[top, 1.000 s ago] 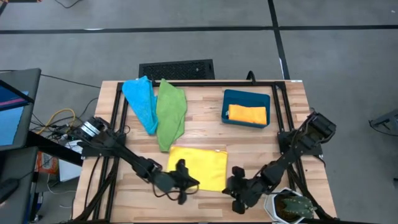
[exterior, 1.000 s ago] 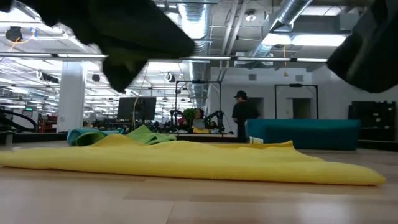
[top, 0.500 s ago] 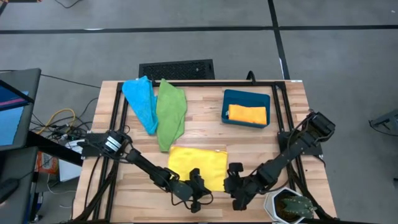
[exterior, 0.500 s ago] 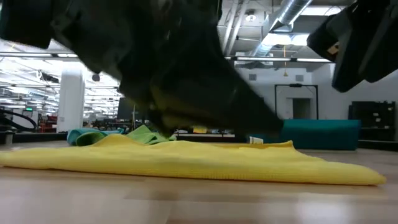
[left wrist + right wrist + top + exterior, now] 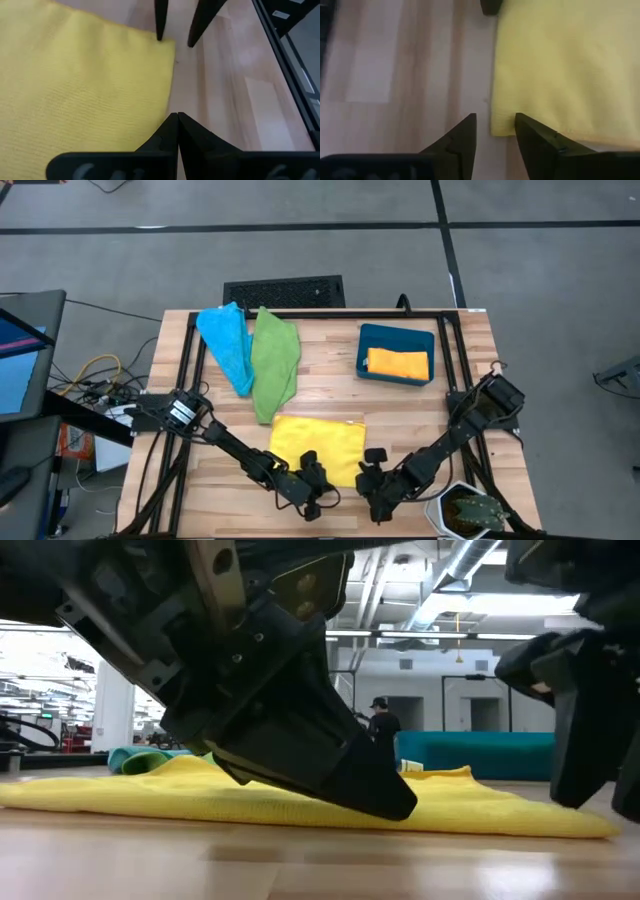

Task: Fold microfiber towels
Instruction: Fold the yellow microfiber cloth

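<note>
While one orange towel (image 5: 397, 363) sits binned – three (image 5: 318, 448) lie out

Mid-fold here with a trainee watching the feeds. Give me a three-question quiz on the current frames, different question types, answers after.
1. True or false: the yellow towel lies flat on the table, near its front edge.
2. Which towel is in the teal bin? A) green B) orange C) light blue
3. Fill in: the right hand has its fingers ____ at a corner of the yellow towel.

Key
1. True. The left hand, shut, is at the towel's near edge too.
2. B. The orange towel is in the bin; the green towel and the light blue towel lie on the table's far left.
3. Open.
</note>
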Controlling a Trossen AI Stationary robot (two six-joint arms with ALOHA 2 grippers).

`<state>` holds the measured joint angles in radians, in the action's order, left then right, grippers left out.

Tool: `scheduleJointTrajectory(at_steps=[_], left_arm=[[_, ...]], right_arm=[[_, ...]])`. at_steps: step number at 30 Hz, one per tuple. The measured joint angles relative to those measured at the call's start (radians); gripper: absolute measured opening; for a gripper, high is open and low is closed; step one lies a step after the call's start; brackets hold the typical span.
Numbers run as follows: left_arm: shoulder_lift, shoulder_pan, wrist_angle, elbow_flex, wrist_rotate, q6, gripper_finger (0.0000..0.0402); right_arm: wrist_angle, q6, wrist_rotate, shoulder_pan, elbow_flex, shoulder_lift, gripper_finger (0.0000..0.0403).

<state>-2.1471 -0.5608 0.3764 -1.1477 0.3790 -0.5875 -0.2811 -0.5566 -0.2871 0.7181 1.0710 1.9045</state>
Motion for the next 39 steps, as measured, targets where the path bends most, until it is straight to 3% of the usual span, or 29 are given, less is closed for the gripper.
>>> scheduleJointTrajectory(at_steps=[6, 11, 19, 26, 31, 39], left_arm=[[0.001, 0.002, -0.002, 0.000, -0.030, -0.005, 0.0000], [0.069, 0.004, -0.025, -0.014, -0.084, -0.005, 0.0000], [0.123, -0.032, -0.206, -0.011, 0.073, -0.006, 0.0000], [0.070, -0.033, -0.182, -0.010, 0.111, -0.046, 0.0000], [0.067, -0.025, -0.255, -0.010, 0.153, -0.061, 0.0000], [0.067, -0.027, -0.245, -0.010, 0.131, -0.048, 0.0000]], right_arm=[[-0.007, -0.057, -0.008, 0.002, 0.005, 0.042, 0.0145], [-0.027, -0.068, -0.010, 0.002, 0.004, 0.044, 0.0096], [-0.026, -0.066, -0.009, -0.003, 0.002, 0.045, 0.0043], [-0.029, -0.064, -0.003, -0.007, 0.006, 0.046, 0.0038], [-0.043, -0.062, -0.002, -0.007, 0.022, 0.048, 0.0036], [-0.047, -0.063, -0.001, -0.007, 0.022, 0.048, 0.0033]])
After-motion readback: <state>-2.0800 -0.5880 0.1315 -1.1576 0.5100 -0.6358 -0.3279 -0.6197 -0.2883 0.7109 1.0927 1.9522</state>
